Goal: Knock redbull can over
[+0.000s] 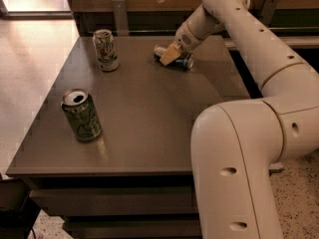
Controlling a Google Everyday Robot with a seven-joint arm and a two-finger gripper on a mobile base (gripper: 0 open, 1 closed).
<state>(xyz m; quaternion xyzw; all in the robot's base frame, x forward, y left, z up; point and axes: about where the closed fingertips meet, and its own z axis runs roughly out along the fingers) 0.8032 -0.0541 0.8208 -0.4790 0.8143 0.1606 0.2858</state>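
Cans, three of them, share the dark bench [149, 108]. The redbull can [185, 61] lies on its side near the far edge, a little right of the middle. Its silver end points left and its blue body runs off to the right. The pincer [169, 55] sits right over the middle of this can, low against it, and hides part of the can's length. Whether it actually touches the can cannot be made out, and whether the pincer is open or closed cannot be told either.

The white arm [249, 34] comes in from the right. It rises from a thick link in the near right foreground, bends high at the back, and slopes down and leftward to the pincer.

The white-and-green can [106, 50] stands upright at the far left of the bench, well apart from the fallen can. The green can [82, 115] with pale scrawls stands upright nearer the front left edge, its top showing an open mouth. It is well apart from both of the other cans.
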